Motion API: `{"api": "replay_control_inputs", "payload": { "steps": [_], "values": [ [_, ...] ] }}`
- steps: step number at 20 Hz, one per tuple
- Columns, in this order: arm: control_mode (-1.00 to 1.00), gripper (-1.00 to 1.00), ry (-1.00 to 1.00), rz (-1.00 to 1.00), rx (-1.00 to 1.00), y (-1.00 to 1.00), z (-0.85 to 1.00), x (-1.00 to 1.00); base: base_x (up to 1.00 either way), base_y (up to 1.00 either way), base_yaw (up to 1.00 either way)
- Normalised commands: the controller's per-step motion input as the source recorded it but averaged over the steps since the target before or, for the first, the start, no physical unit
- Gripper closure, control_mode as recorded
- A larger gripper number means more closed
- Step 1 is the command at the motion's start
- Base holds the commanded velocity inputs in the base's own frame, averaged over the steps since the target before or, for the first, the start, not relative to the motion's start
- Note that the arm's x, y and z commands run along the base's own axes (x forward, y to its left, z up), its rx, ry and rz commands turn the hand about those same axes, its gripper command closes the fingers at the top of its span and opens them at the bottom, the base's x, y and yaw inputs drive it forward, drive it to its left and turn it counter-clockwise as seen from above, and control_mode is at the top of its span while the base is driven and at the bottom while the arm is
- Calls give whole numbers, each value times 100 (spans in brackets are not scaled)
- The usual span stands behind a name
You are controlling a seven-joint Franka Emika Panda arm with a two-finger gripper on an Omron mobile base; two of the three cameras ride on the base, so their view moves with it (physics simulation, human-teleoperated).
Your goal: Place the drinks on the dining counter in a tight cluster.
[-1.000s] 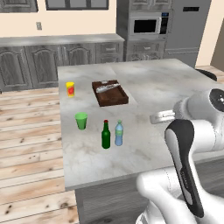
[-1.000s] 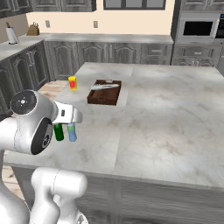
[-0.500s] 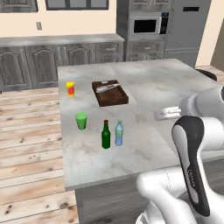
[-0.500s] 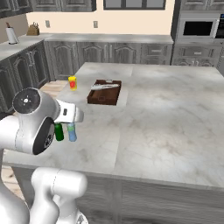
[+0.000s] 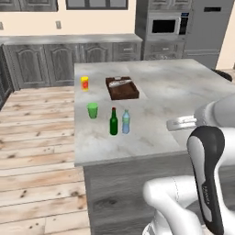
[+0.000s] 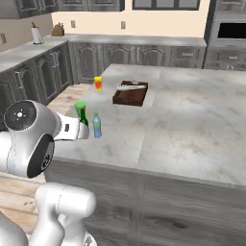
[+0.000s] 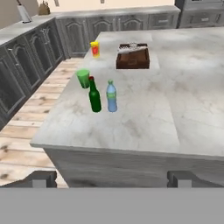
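Note:
Two drinks stand side by side near the left edge of the dining counter: a slim dark green bottle with a red cap and, just right of it, a small clear-blue water bottle. They also appear in the left base view as green bottle and water bottle. In the right base view my arm partly covers the green bottle beside the water bottle. My gripper is open and holds nothing. It hovers off the counter's near edge, well short of the bottles.
A green cup stands just behind the green bottle. A yellow cup with a red mark sits further back. A brown tray with a utensil lies at mid-counter. Dark cabinets line the back wall, and wood floor lies to the left.
My arm has drifted a little to the right in the left base view. The bottles and cups stand where they were, and the gripper stays open.

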Motion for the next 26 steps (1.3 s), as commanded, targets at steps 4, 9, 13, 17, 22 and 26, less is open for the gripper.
{"api": "replay_control_inputs", "payload": {
  "steps": [4, 9, 13, 17, 22, 26],
  "values": [
    [100, -100, 0, 0, 0, 0, 0, 0, 6, 37, 45],
    [100, -100, 0, 0, 0, 0, 0, 0, 15, 45, 57],
    [100, -100, 0, 0, 0, 0, 0, 0, 24, 54, 68],
    [100, -100, 0, 0, 0, 0, 0, 0, 12, 41, 80],
    [100, -100, 0, 0, 0, 0, 0, 0, 15, 31, 91],
    [100, -100, 0, 0, 0, 0, 0, 0, 84, 4, 86]
  ]
}}
